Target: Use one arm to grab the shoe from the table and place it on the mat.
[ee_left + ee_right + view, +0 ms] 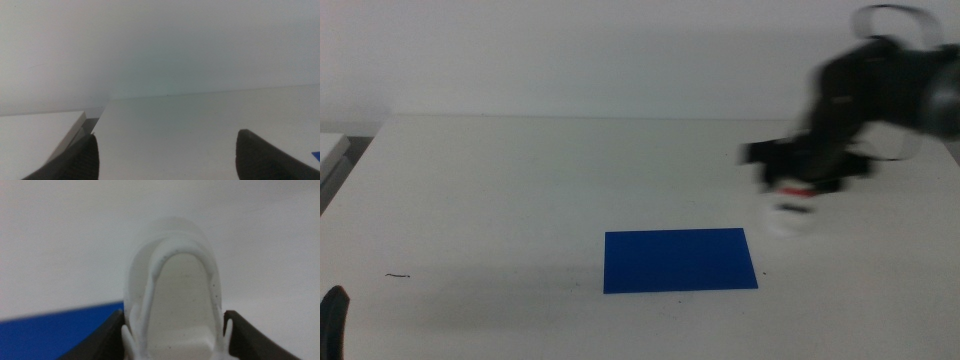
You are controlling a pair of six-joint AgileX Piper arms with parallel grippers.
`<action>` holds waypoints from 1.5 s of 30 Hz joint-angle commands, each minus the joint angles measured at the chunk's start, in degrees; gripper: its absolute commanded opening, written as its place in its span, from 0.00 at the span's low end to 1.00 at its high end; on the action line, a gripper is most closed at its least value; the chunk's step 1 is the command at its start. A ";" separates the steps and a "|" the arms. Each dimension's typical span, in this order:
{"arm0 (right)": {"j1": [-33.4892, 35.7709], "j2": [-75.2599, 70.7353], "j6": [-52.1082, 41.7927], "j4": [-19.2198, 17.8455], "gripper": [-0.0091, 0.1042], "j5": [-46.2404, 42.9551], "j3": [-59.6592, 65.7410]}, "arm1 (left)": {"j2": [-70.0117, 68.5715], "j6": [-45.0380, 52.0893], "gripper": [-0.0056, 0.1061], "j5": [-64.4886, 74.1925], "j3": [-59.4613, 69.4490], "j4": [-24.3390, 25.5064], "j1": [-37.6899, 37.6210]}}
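The right arm [880,85] comes in from the right, blurred by motion. My right gripper [798,180] is shut on the white shoe [790,210] and holds it in the air, just right of and above the dark blue mat [679,260]. In the right wrist view the shoe's white sole [175,305] sits between the two dark jaws, with a corner of the mat [55,332] behind it. My left gripper [165,155] waits open and empty at the table's near left edge; one jaw shows in the middle view [334,318].
The white table [520,190] stretches around the mat. A small dark speck [398,275] lies near the front left. A second white surface [35,132] adjoins the table at the far left.
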 commanded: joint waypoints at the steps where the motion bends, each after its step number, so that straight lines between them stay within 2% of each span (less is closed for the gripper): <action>1: 6.05 2.65 3.83 0.14 0.15 2.80 -3.90 | 0.28 -0.08 0.89 -0.68 0.02 -0.23 -0.01; 7: 14.10 8.11 9.73 0.14 0.15 5.54 -10.17 | 0.28 -0.08 0.89 -0.68 0.02 -0.23 -0.01; 12: 14.45 8.27 11.14 1.05 0.15 5.95 -10.17 | 0.28 -0.08 0.89 -0.68 0.02 -0.23 -0.01; 22: 14.45 8.27 11.02 0.29 0.15 2.36 -10.17 | 0.28 -0.08 0.89 -0.68 0.02 -0.23 -0.01; 24: 14.54 8.27 12.39 1.47 0.15 1.57 -10.17 | 0.28 -0.08 0.89 -0.68 0.02 -0.23 -0.01; 27: 14.54 8.27 28.33 0.66 0.15 2.83 -10.17 | 0.28 -0.08 0.89 -0.68 0.02 -0.23 -0.01; 29: 14.54 8.27 44.56 0.05 0.15 3.83 -10.17 | 0.28 -0.08 0.89 -0.68 0.02 -0.23 -0.01; 31: 14.54 8.27 57.89 1.10 0.15 5.53 -10.73 | 0.28 -0.08 0.89 -0.68 0.02 -0.23 -0.01; 36: 15.16 8.27 81.13 2.66 0.15 8.93 -11.14 | 0.28 -0.08 0.89 -0.68 0.02 -0.23 -0.01; 37: 15.48 8.27 84.16 3.17 0.15 9.39 -11.14 | 0.28 -0.08 0.89 -0.68 0.02 -0.23 -0.01; 41: 15.73 8.27 84.15 6.66 0.15 8.37 -11.14 | 0.28 -0.08 0.89 -0.68 0.02 -0.23 -0.01; 45: 15.73 8.41 84.15 6.65 0.15 8.42 -11.14 | 0.28 -0.08 0.89 -0.68 0.02 -0.23 -0.01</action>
